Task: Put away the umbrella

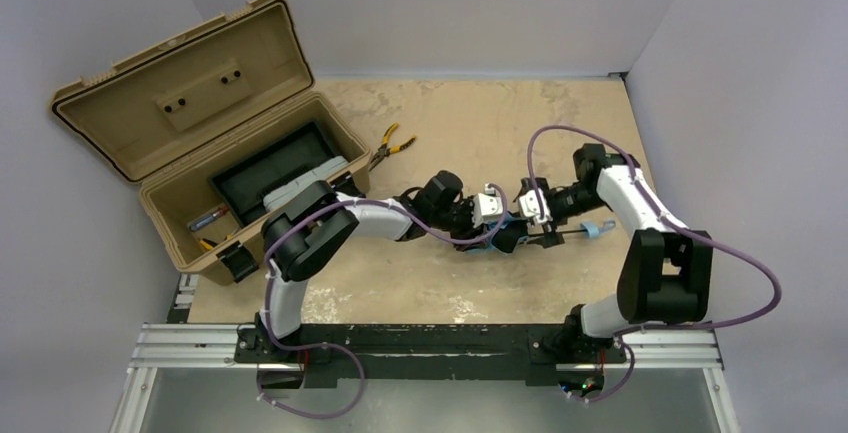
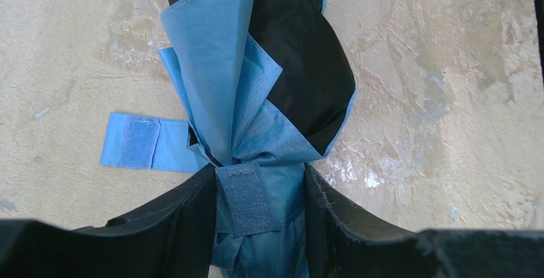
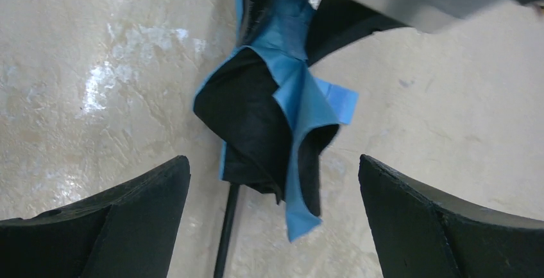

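Note:
The umbrella (image 1: pixel 505 234) lies folded mid-table as a sky-blue bundle with black lining. Its thin black shaft runs right to the small blue handle (image 1: pixel 596 230). My left gripper (image 2: pixel 260 220) is shut on the bundle's narrow end (image 2: pixel 256 66), one finger on each side of its velcro patch. A loose velcro strap (image 2: pixel 131 140) lies flat on the table behind the bundle. My right gripper (image 3: pixel 276 191) hovers open over the bundle's other end (image 3: pixel 256 117), holding nothing. The shaft (image 3: pixel 226 239) passes below its fingers. The two grippers face each other closely in the top view.
An open tan toolbox (image 1: pixel 170 168) stands at the far left with its lid raised, a black tray and small tools inside. Yellow-handled pliers (image 1: pixel 392 145) lie beside it. Grey walls close in the table on three sides.

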Controlling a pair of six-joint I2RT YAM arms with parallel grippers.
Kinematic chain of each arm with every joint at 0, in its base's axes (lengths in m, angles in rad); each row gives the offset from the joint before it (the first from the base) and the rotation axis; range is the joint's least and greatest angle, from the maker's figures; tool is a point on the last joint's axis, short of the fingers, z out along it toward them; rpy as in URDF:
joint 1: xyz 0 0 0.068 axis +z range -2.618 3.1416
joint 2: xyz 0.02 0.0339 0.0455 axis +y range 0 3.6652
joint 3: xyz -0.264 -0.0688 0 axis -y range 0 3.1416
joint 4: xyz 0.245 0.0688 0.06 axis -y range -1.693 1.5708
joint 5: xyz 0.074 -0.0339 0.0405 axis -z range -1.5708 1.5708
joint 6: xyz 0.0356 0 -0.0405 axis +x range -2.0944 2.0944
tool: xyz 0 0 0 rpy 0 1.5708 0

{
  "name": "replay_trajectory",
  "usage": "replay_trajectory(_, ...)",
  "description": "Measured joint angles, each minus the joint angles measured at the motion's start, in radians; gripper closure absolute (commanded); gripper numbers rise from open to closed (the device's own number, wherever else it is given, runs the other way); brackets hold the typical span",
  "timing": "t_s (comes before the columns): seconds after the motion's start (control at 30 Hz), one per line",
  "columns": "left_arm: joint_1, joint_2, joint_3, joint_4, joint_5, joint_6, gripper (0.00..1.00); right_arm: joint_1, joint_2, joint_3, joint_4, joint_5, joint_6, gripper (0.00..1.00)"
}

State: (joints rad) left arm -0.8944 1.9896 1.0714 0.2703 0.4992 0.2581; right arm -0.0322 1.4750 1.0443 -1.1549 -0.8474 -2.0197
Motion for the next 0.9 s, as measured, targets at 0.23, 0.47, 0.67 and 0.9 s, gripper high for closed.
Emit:
replay_trajectory(0.23, 0.028, 0.042, 0.079, -0.086, 0.081, -0.017, 1.0, 0.055, -0.101, -0.217, 0.227, 0.022, 0.015, 0.01)
replay_trajectory(0.47, 0.052, 0.068, 0.112, -0.118, 0.145, -0.041, 1.0, 0.179, -0.158, -0.303, 0.5, 0.077, 0.192, 0.07)
replay_trajectory(0.67, 0.067, 0.082, 0.13, -0.138, 0.18, -0.058, 1.0, 0.207, -0.202, -0.363, 0.642, 0.142, 0.279, 0.09)
replay_trajectory(0.9, 0.075, 0.094, 0.16, -0.175, 0.192, -0.092, 1.0, 0.271, -0.204, -0.432, 0.62, 0.23, 0.245, 0.1)
